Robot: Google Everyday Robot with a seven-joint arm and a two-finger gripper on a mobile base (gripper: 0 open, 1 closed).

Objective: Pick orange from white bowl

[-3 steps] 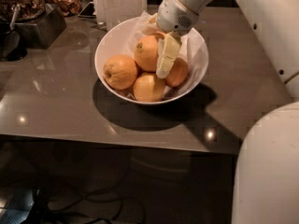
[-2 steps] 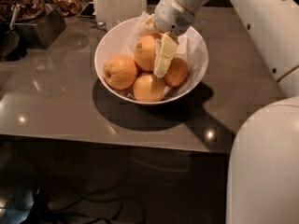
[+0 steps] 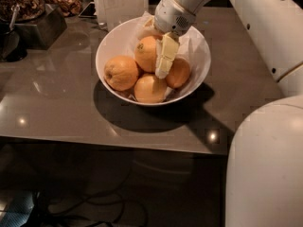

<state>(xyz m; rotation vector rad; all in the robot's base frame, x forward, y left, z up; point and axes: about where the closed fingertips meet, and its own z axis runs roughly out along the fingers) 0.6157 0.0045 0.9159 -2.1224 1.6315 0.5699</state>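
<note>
The white bowl [image 3: 110, 41] sits mid-table with crumpled white paper at its back. Several oranges lie in it. The orange [image 3: 146, 53], large with a small dark stem dot, is at the back middle. A second orange [image 3: 121, 73] with a dimple lies at the left, another [image 3: 149, 88] at the front and another [image 3: 179, 73] at the right. My gripper [image 3: 162, 70] reaches down into the bowl from the upper right. It sits against the right side of the big orange, between it and the right orange, and hides part of the bowl's middle.
A dark tray [image 3: 40, 25] with brown dried stuff stands at the back left, next to a black object [image 3: 8, 44]. A white box [image 3: 120, 1] stands right behind the bowl. The robot's white body [image 3: 265, 164] fills the lower right. The table's front edge [image 3: 113, 143] runs below the bowl.
The gripper has shifted slightly left inside the bowl, closer against the big orange. The oranges and bowl have not moved.
</note>
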